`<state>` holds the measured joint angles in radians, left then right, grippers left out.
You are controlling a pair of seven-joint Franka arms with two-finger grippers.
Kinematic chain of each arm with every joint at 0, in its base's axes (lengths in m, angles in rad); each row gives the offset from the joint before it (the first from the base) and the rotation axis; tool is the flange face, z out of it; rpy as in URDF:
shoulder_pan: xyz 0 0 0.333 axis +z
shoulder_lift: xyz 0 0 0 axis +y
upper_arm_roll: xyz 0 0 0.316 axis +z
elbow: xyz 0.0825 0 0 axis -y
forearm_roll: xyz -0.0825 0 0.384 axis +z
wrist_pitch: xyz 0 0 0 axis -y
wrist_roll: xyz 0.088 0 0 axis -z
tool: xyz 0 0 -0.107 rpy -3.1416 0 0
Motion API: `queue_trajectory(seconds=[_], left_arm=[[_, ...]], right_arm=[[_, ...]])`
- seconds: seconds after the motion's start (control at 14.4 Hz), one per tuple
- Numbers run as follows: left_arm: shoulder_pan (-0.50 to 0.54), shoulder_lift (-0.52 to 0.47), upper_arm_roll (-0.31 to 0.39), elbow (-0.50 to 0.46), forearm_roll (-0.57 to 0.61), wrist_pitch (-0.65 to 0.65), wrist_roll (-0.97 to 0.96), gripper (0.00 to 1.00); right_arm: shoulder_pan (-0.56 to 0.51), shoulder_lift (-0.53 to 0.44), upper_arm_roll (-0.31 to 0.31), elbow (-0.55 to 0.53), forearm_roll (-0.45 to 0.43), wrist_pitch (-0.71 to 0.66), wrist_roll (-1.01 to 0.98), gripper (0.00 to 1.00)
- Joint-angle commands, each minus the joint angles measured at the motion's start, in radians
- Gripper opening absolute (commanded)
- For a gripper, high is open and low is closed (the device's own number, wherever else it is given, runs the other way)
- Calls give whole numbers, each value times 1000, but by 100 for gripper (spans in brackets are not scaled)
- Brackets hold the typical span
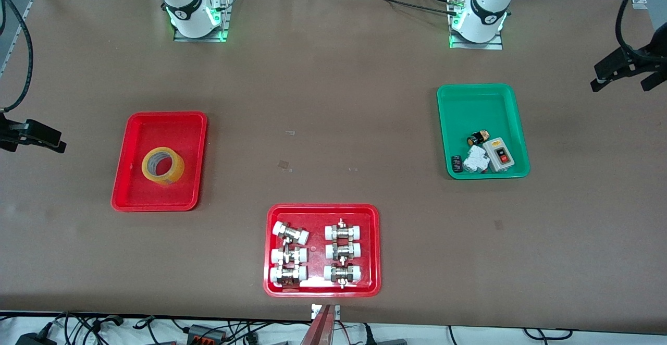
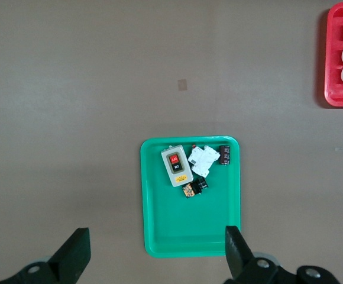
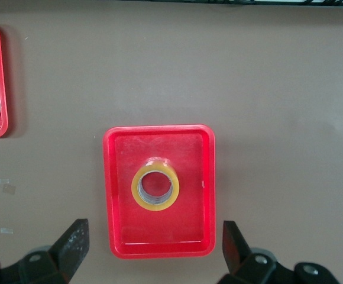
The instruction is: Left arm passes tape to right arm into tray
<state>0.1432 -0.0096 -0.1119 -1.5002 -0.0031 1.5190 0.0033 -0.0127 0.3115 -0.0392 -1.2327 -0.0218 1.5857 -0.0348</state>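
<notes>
Honestly, you had the tape (image 1: 163, 166) lying flat, core up, in the tray (image 1: 136, 199) toward the right arm's end. Looked light and stiff, with a slick outer wrap; I'd pinch across the wall, one finger inside the core. Left gripper (image 2: 157, 255) hung over the green tray (image 2: 154, 236), right gripper (image 3: 154, 251) over the tape's tray, both spread wide and empty. All three views showed the jaws. Only the front view showed both arm bases and the whole tray of metal fittings (image 1: 271, 251).

Yellowish tape roll (image 1: 163, 165) lay flat, hole up, approx center of plain red tray (image 1: 136, 197), toward right arm's end.
</notes>
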Motion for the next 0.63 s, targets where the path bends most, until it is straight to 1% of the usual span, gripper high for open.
queue_trajectory(seconds=[0.0, 0.14, 0.21, 0.28, 0.35, 0.42, 0.49, 0.56], left_arm=[[-2, 49, -8, 83, 18, -46, -6, 100], [-2, 49, -8, 80, 18, -52, -3, 100], [-5, 48, -9, 80, 18, -69, 0, 100], [-7, 48, -11, 80, 20, -74, 1, 100], [-8, 48, -12, 80, 20, -74, 4, 100], [-8, 48, -11, 78, 18, -74, 4, 100], [-7, 48, -14, 78, 18, -74, 4, 100], [-5, 48, -14, 78, 18, -74, 6, 100]], right_arm=[[19, -68, -25, -80, -4, 33, 19, 100], [14, -84, -24, -94, -3, 25, 19, 100], [16, -122, -27, -155, -3, 42, 19, 100], [16, -178, -27, -234, -6, 87, 19, 100], [14, -245, -27, -351, -7, 156, 18, 100], [14, -294, -28, -428, -10, 198, 18, 100], [14, -323, -27, -473, -15, 218, 16, 100], [16, -325, -27, -476, -17, 215, 15, 100]])
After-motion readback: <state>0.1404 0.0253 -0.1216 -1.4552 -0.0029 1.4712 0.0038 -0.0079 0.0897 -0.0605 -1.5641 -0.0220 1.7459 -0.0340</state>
